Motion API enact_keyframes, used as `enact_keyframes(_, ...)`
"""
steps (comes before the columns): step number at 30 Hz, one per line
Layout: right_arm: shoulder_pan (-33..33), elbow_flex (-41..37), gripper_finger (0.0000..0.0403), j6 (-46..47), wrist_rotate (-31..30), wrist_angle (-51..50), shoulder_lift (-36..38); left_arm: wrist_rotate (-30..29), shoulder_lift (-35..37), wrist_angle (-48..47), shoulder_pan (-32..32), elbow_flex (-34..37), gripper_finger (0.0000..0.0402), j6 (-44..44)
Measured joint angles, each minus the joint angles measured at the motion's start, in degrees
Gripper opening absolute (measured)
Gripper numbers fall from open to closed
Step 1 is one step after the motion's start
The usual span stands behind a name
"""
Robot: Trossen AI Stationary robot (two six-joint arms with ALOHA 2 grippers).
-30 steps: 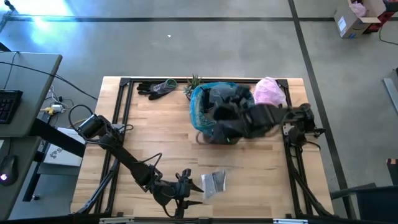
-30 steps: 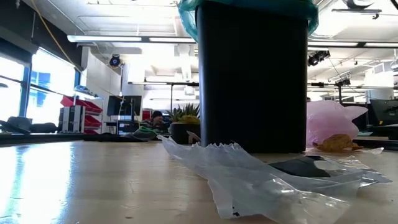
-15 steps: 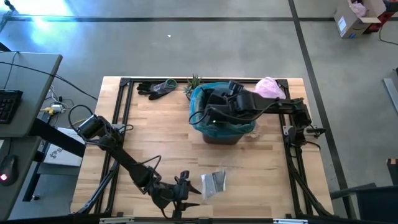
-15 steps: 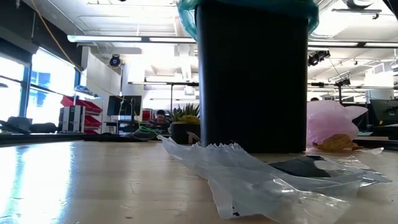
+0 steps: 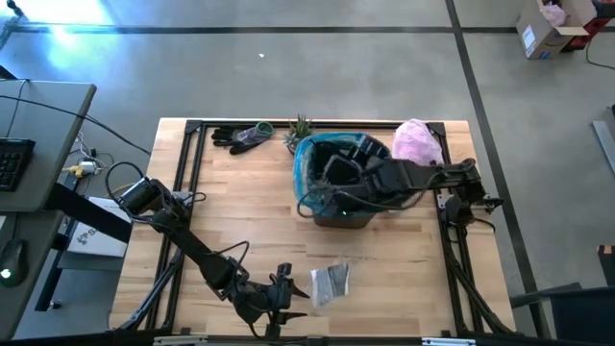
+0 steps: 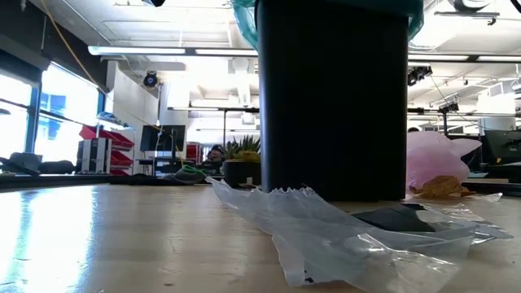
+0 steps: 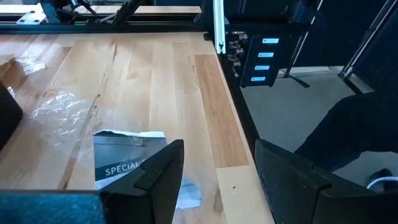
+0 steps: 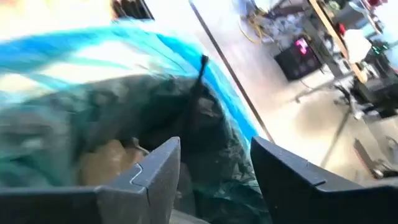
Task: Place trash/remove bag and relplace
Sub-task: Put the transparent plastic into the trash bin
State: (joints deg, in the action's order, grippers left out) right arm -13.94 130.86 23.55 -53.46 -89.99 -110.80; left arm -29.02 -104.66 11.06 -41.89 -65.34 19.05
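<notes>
**Bin** (image 5: 338, 216), dark, upright at table centre-rear, lined with the **teal bag** (image 5: 306, 163), whose edge is folded over the rim.

**Right gripper** (image 8: 214, 165): over the bin's open mouth, fingers now parted with nothing between them. A second ago it was shut and reaching into the bin, so whatever it carried has evidently just been dropped; a brownish lump (image 8: 109, 155) lies inside the liner (possibly that item).

**Left gripper** (image 7: 214, 168): low at the table's front edge, fingers apart, empty, unchanged over the last second.

**Silvery wrapper** (image 5: 332, 282): flat on the table, just beside the left gripper; clear plastic film (image 6: 342, 232) lies around it.

**Remaining work**, by my reading: the table trash goes into the bin first, then the bag is swapped.
</notes>
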Motion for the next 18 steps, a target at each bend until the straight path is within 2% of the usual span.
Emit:
enact_keyframes(3, -3.67, 1.57, 0.0184, 0.98, 0.92, 0.23, 0.04, 1.65, 0.00, -1.12, 0.35, 0.00, 0.0184, -1.61)
enact_keyframes(9, -13.17, 1.72, 0.0181, 4.27, 7.09, 2.76, -0.28, 4.31, -1.48, -4.93, 2.34, 0.00, 0.0184, -4.91)
enact_keyframes(14, -21.08, 1.69, 0.0181, 9.36, 6.75, 4.10, -1.64, 8.61, -4.99, -3.50, 5.09, 0.04, 0.0184, -7.31)
enact_keyframes(18, -26.42, 1.70, 0.0181, 14.55, 5.05, 4.04, -3.09, 9.18, -8.05, 0.51, 6.88, 0.04, 0.0184, -9.60)
